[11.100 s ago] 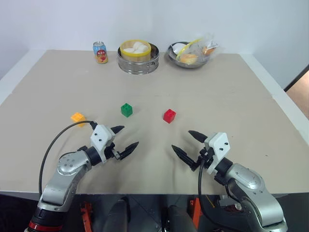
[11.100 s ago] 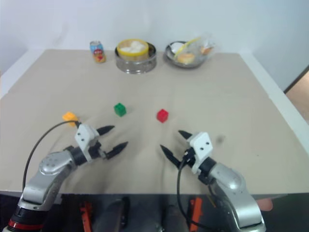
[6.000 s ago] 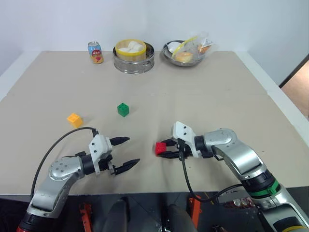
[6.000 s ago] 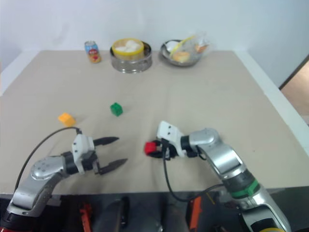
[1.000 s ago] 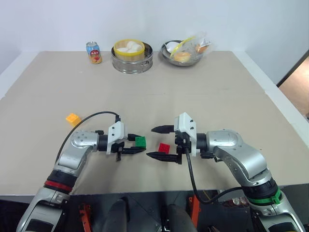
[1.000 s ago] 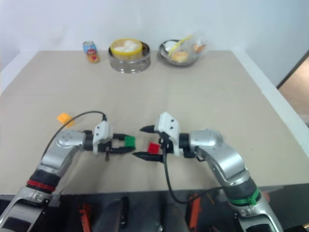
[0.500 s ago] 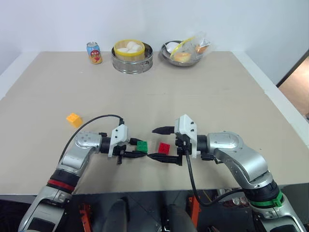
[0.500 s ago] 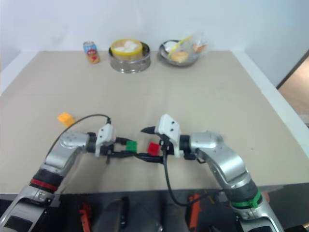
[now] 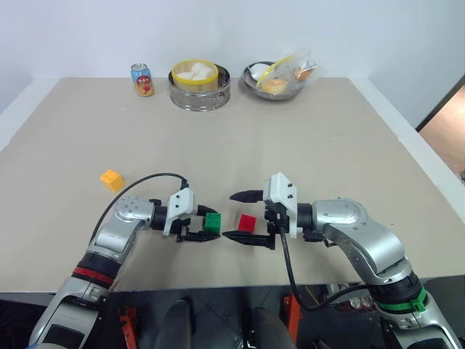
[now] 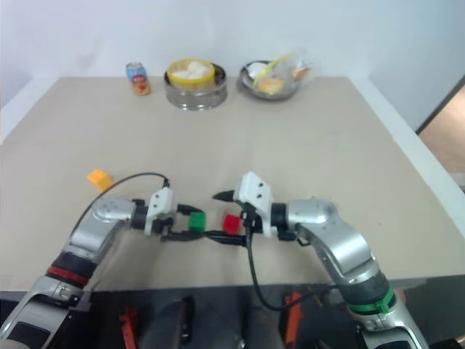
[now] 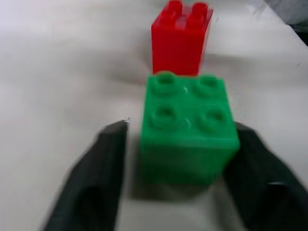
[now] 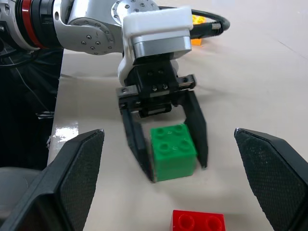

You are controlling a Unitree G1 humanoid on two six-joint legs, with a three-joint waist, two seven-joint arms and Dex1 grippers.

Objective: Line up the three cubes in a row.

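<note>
With the green cube (image 11: 187, 127) resting on the desk (image 9: 305, 145) between the left gripper (image 12: 166, 151) jaws: jaws parted, small gaps on both sides, no grip. Right gripper (image 9: 237, 216) jaws: spread wide, empty, above the red cube (image 9: 247, 222). Cube count: three; red just beside green, orange-yellow cube (image 9: 111, 179) well apart.

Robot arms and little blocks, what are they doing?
The robot is lining up three small studded plastic blocks on the beige table. Its left gripper has its black fingers open around the green block, which sits on the table right beside the red block. The right gripper hangs open above the red one. The orange-yellow block waits off to the left, not in the row yet.
</note>
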